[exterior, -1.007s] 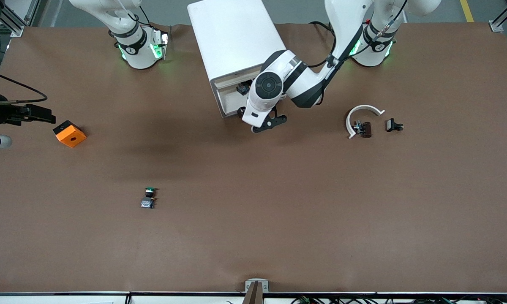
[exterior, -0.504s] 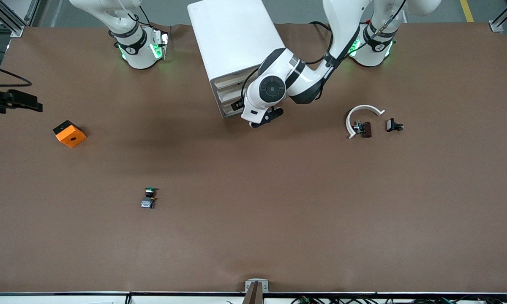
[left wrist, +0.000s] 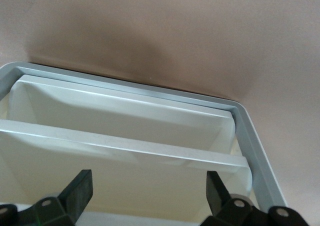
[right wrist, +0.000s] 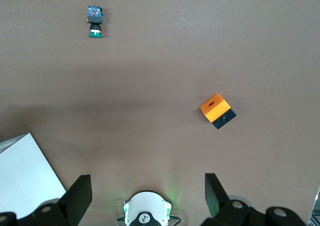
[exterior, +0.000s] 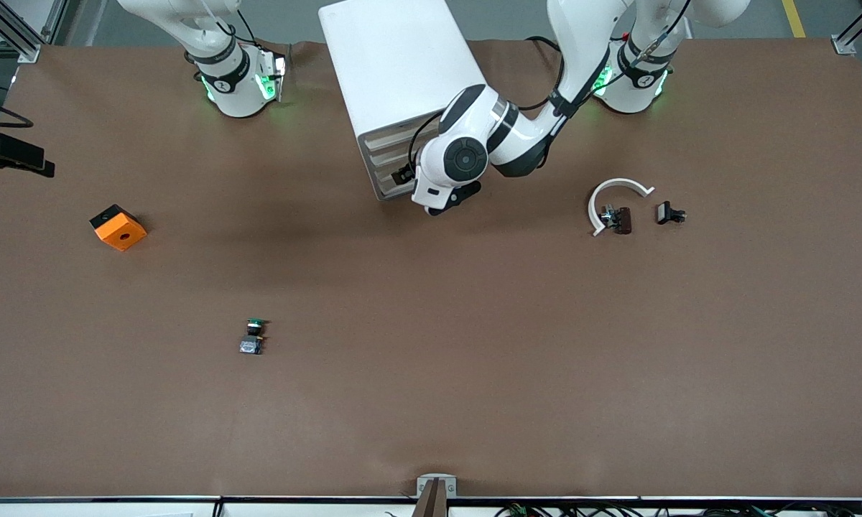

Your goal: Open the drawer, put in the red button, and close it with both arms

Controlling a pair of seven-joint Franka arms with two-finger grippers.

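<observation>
Left gripper [left wrist: 147,193] is pressed to the drawer fronts, fingers spread apart and empty.

The green-capped switch [exterior: 252,336] lies nearest the camera; farther off stands the cabinet [exterior: 395,86], drawers closed, red button unseen; right gripper [right wrist: 147,196] is raised high, fingers apart.

cabinet [exterior: 395,64] white | table [exterior: 474,345] brown | block [exterior: 118,227] orange
</observation>
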